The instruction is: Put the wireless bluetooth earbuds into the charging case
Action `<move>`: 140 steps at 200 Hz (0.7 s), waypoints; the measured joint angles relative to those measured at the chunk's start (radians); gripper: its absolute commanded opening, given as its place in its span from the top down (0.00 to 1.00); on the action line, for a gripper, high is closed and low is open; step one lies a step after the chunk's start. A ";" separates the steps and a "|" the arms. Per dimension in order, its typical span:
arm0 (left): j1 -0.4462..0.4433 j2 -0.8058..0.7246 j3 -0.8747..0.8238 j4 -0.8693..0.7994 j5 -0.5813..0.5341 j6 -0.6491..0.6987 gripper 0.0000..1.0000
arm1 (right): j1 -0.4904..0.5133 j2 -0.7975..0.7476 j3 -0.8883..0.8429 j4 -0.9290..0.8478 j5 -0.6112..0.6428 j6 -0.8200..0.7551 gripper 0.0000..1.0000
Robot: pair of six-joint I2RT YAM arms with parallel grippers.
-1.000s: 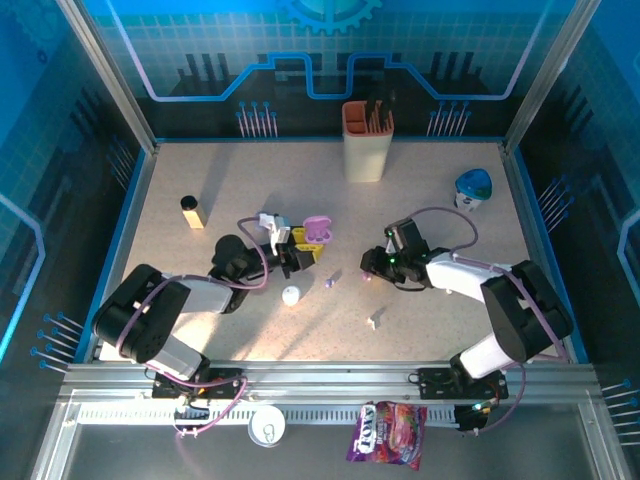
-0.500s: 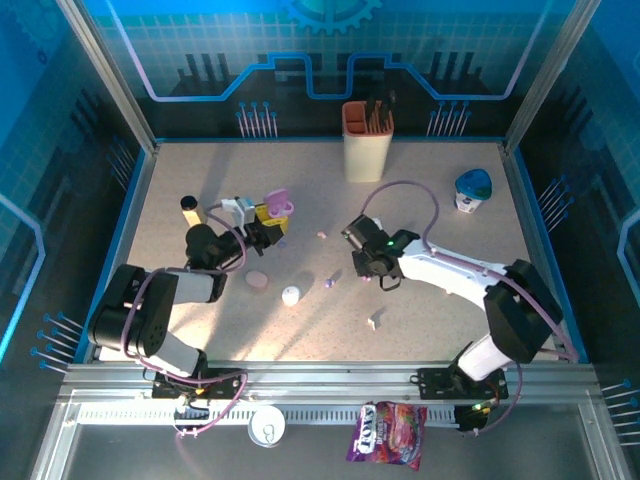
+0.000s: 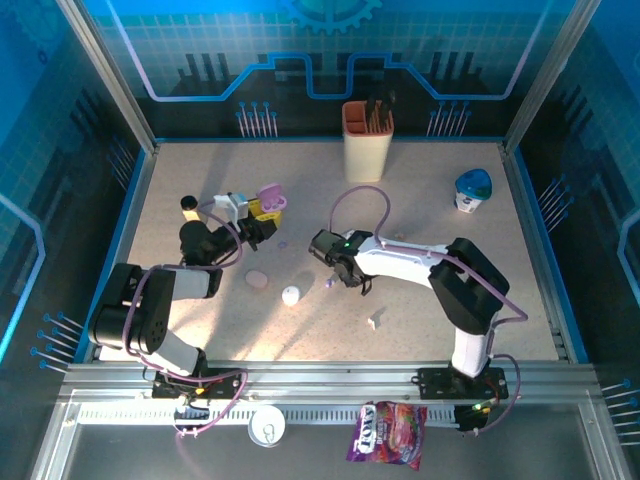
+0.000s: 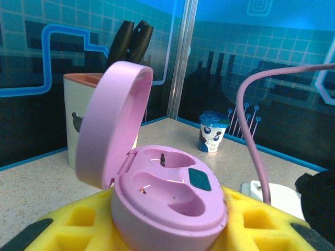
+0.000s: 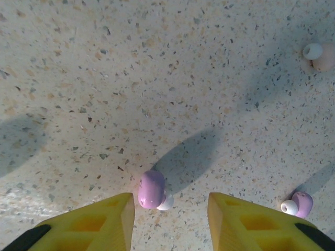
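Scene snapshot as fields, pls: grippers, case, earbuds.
left gripper: shut on case
case: lilac, lid open, both sockets empty, held up off the table
right gripper: open, low over the table, holding nothing
near earbud: purple, on the table at the gap between the fingertips
second purple earbud: loose on the table, outside the fingers
pink earbud: loose on the table, farther off
task state: no earbud in the case yet
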 measured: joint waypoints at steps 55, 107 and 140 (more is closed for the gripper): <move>0.000 0.000 0.000 0.000 0.009 0.000 0.65 | 0.013 0.077 0.041 -0.018 0.012 -0.015 0.64; 0.000 0.000 0.000 0.000 0.016 0.000 0.65 | 0.016 0.127 0.062 -0.029 0.024 -0.030 0.71; 0.000 0.000 0.000 0.000 0.016 0.000 0.64 | 0.018 0.137 0.066 -0.038 0.040 -0.030 0.75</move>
